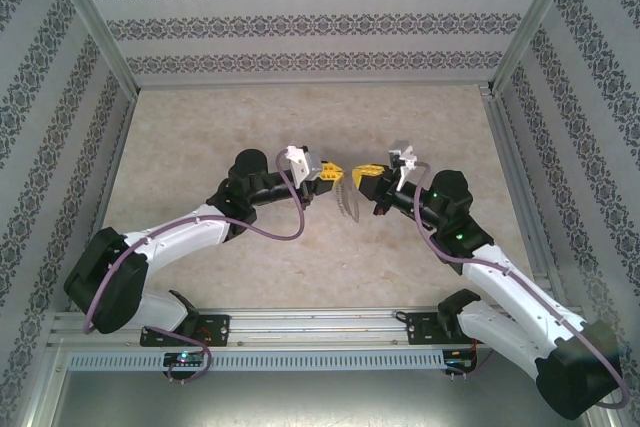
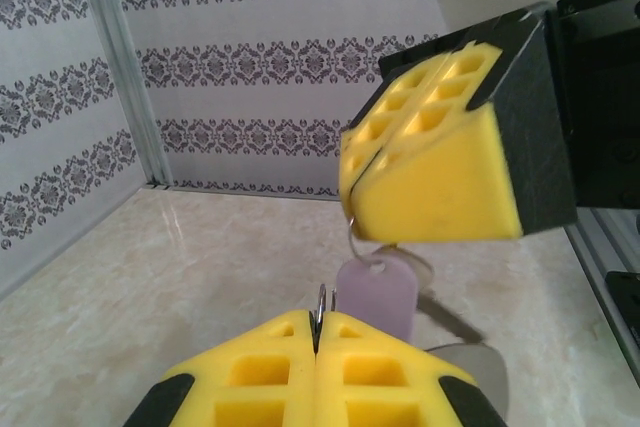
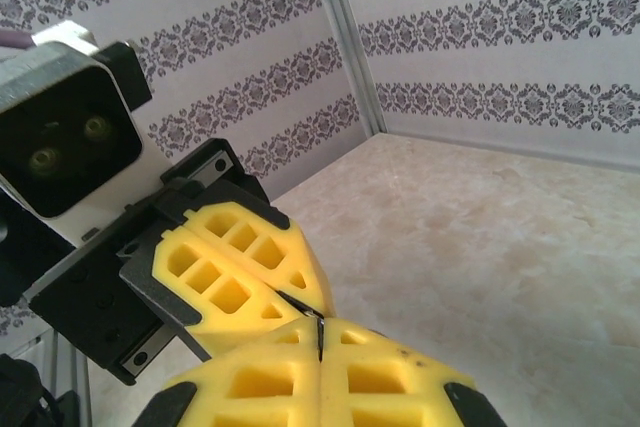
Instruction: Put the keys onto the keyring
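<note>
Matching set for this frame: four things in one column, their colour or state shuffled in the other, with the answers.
Things:
1 key
2 left gripper
3 table
4 wall

Colour or state:
a white with grey patterned stripes
b lilac, hanging above the table
c shut on the keyring
d beige, marbled

Pairs: 1-b, 2-c, 3-d, 4-a

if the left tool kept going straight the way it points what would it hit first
Probably the purple key hanging just ahead of the left tool, then the right tool close behind; depth is unclear.
</note>
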Robot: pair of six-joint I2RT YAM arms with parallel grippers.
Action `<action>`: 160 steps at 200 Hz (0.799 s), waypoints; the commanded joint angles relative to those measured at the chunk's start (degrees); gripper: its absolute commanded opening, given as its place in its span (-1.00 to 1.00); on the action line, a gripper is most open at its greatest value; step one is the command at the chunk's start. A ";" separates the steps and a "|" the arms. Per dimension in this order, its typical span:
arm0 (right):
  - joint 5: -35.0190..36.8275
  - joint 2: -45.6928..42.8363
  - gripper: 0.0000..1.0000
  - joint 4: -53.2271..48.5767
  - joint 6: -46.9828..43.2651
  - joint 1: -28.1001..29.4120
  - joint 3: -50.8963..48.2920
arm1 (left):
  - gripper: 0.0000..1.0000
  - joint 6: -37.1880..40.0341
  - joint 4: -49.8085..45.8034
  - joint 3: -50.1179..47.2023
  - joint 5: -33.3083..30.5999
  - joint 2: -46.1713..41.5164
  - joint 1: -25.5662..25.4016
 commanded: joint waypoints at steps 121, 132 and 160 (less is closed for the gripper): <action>1.10 2.38 -1.00 2.86 -2.20 1.63 2.20 | -1.00 -0.17 1.36 2.15 1.55 -0.88 -1.79; 1.38 2.51 -1.00 2.83 -2.28 1.65 2.03 | -1.00 -0.32 1.70 2.03 1.56 -1.04 -1.87; 2.69 2.78 -1.00 2.40 -2.94 1.54 1.51 | -1.00 -1.17 3.00 1.48 1.60 -1.71 -1.83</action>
